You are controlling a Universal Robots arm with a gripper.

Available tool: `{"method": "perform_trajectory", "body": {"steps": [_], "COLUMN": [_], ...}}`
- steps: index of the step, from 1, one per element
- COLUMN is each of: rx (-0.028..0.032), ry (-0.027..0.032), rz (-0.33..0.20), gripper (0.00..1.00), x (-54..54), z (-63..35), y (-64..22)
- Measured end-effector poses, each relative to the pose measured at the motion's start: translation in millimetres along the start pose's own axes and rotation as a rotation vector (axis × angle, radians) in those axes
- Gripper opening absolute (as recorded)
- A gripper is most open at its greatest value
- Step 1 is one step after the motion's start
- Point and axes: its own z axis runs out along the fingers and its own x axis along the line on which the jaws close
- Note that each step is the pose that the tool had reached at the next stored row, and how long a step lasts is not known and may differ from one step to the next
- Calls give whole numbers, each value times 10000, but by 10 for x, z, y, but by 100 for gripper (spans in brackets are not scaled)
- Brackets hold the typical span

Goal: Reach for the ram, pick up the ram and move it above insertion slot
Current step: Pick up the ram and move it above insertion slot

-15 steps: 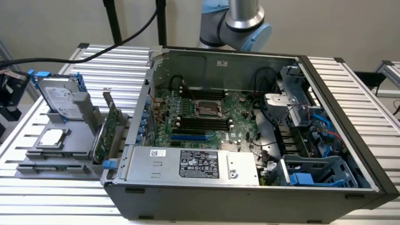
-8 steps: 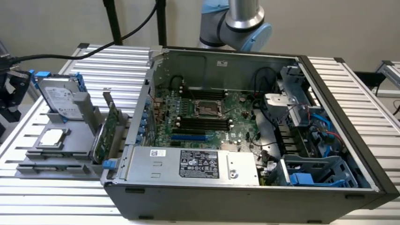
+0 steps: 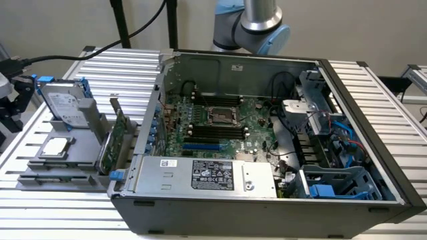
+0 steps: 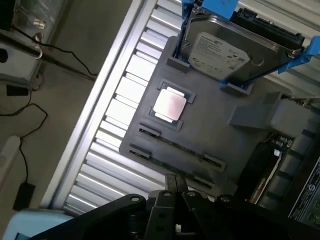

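The ram stands on edge in a slot of the grey fixture tray and shows as a thin dark strip. My gripper hangs above the tray's near edge, a short way from the ram, with its dark fingers drawn together and nothing between them. In the exterior view the gripper's black body sits at the left edge, beside the tray. The black insertion slots lie on the motherboard inside the open computer case, to the exterior view's right of the tray.
The tray also carries a hard drive with blue rails, a CPU and an upright card. The case holds a power supply, cables and a blue drive cage. A slatted metal table lies underneath.
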Motion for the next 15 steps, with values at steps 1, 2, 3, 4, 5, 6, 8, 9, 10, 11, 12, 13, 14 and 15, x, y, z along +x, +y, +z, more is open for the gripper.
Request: {"method": "perform_trajectory", "body": {"steps": [1,2,3,4,5,6,8,9,10,11,12,13,14,15], "rx": [-1,0,0,-1,-1,0,-1,-1,0,-1,-1,-1,-1,-1], "ry": [6,12,20,27,33,42,55,62,70,76,83,90,97,105], "rz": [-180,-360,-539,-720,-904,-1095,-1459,-1635,-1818,-1999,-2178,-2358,-2538,-2734], "gripper": [11,11,11,11,11,11,11,11,11,11,11,11,11,11], "x": [0,0,0,0,0,0,0,0,0,0,0,0,0,0], "z": [7,14,21,27,34,41,54,60,65,71,77,83,88,93], "y": [0,-1,-1,-1,-1,-2,-2,-3,-3,-3,-3,-3,-3,-4]}}
